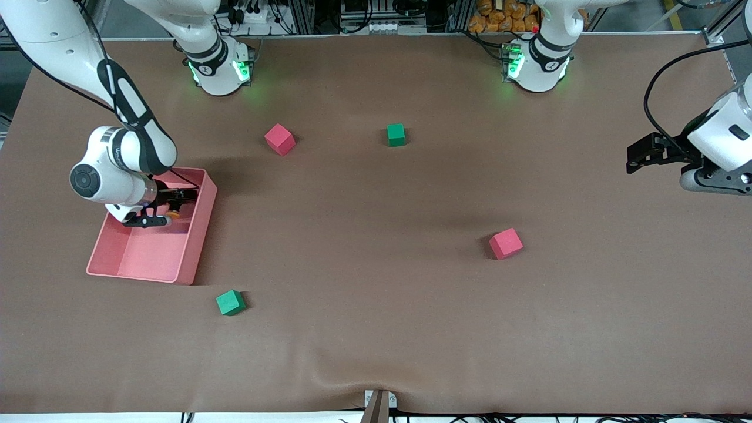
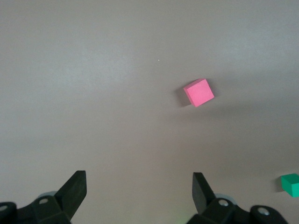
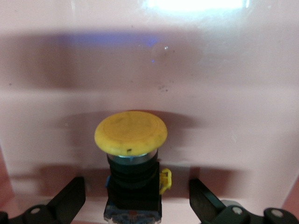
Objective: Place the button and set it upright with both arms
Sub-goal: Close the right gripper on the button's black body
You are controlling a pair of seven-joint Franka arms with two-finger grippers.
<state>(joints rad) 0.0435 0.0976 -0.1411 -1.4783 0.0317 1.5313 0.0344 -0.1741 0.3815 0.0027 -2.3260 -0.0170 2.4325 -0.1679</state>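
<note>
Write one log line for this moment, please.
right tool: open, around button in pink bin | left tool: open, waiting over table

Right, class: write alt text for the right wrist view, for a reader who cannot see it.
A push-button with a round yellow-orange cap on a black body lies between the open fingers of the right gripper, not yet gripped. Pale pink bin surface fills the rest of the view.

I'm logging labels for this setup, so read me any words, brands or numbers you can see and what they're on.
None can be read.
Right arm: grey lettering on its wrist, too small to read.
Button, pink bin, cubes: no text.
</note>
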